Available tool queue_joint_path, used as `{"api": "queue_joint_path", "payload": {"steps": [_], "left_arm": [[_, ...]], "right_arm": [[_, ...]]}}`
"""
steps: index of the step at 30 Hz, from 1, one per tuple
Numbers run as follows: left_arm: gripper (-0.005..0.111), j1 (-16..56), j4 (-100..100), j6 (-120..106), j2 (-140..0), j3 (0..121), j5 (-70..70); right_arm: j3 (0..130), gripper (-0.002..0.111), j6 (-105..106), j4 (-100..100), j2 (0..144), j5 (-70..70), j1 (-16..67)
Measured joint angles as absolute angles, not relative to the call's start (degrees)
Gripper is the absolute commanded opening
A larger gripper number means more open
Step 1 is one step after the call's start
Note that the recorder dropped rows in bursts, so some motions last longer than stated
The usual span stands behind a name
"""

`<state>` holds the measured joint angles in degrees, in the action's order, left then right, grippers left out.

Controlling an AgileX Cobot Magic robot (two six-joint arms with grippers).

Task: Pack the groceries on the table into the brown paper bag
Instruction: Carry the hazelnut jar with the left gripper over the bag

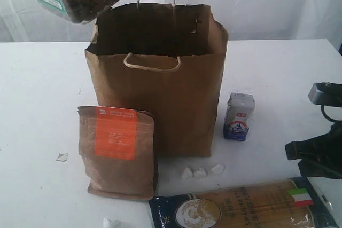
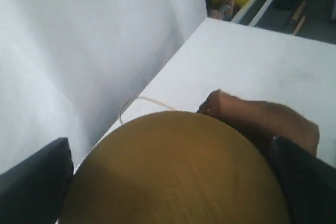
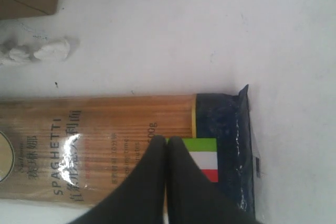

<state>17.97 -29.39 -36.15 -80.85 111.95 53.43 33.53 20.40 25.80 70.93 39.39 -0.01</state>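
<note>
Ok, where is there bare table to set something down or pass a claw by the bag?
Widest bare table lies left of the brown paper bag and brown pouch, with one small scrap. Another patch sits right of the small carton, up to the right arm. Crowded: in front of the bag, where pouch, white scraps and spaghetti pack lie close.

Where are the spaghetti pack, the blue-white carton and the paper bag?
spaghetti pack [image 3: 89, 135], right wrist view, printed front.
blue-white carton [image 1: 239, 117], exterior view, front face.
brown paper bag [image 1: 176, 105], exterior view, front wall.
</note>
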Motion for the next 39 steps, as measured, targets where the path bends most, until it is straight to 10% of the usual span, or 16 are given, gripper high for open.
{"api": "queue_joint_path", "payload": {"steps": [39], "left_arm": [[0.0, 17.97, -58.88, -55.3, -95.16, 111.95, 56.7]], "right_arm": [[33.53, 0.0, 20.4, 25.8, 70.93, 36.1, -0.01]]}}
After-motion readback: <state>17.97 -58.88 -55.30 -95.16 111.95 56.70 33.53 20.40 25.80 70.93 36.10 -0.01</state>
